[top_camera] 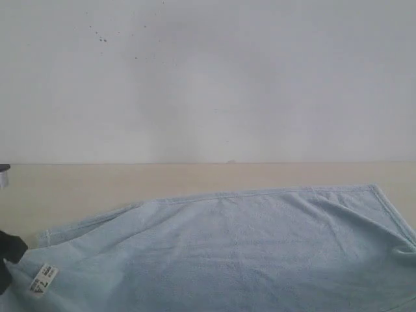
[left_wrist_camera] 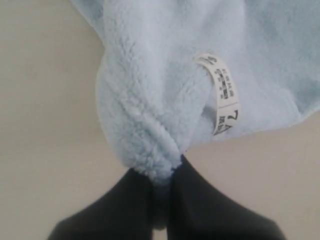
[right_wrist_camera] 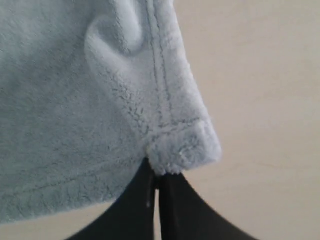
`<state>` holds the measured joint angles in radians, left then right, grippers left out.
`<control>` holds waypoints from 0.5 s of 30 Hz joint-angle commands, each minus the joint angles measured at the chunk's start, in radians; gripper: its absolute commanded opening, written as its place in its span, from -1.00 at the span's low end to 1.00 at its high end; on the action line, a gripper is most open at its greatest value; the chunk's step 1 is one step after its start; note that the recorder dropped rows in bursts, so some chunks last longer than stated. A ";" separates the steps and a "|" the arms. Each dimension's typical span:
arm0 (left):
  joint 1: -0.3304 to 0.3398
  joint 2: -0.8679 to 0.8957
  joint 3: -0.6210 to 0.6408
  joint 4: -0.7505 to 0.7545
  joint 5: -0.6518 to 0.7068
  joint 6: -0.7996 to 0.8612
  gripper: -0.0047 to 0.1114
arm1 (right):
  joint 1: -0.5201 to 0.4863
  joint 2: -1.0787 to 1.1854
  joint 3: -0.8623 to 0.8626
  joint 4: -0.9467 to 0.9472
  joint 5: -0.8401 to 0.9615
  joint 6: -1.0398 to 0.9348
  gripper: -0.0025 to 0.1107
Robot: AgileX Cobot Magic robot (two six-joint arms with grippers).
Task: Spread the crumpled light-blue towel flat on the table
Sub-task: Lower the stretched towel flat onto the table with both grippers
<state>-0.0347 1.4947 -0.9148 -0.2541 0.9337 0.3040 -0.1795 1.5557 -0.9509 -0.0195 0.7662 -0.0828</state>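
Note:
The pale-blue towel (top_camera: 247, 247) lies mostly spread over the beige table (top_camera: 97, 182), with its far hem running across the middle and its white label (top_camera: 43, 279) at the near left corner. My left gripper (top_camera: 8, 255) is shut on that label-side corner; the wrist view shows fluffy towel (left_wrist_camera: 150, 110) bunched between the black fingers (left_wrist_camera: 130, 205), with the label (left_wrist_camera: 223, 95) beside them. My right gripper (right_wrist_camera: 156, 172) is shut on the towel's hemmed corner (right_wrist_camera: 182, 147). That gripper is out of the exterior view.
A white speckled wall (top_camera: 208, 78) rises behind the table's far edge. Bare beige tabletop shows beyond the towel's far hem and at its left. A small grey part (top_camera: 4, 174) sticks in at the left edge.

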 commanded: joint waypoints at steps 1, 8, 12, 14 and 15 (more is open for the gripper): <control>0.003 -0.010 0.055 0.015 0.013 -0.010 -0.85 | 0.000 -0.010 0.053 -0.079 -0.016 0.052 -0.96; 0.003 -0.010 0.119 0.123 0.035 -0.090 -0.85 | 0.000 -0.010 0.091 -0.084 0.032 0.054 -0.96; 0.003 -0.019 0.122 0.191 0.024 -0.180 -0.85 | 0.000 -0.010 0.091 -0.092 0.037 0.054 -0.96; 0.002 -0.023 0.122 0.185 0.023 -0.166 -0.85 | 0.000 -0.010 0.091 -0.099 0.037 0.054 -0.96; 0.002 -0.023 0.122 0.176 0.026 -0.154 -0.83 | 0.000 -0.010 0.091 -0.106 0.037 0.054 -0.96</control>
<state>-0.0347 1.4838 -0.7950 -0.0803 0.9592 0.1564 -0.1795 1.5520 -0.8649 -0.0979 0.7963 -0.0323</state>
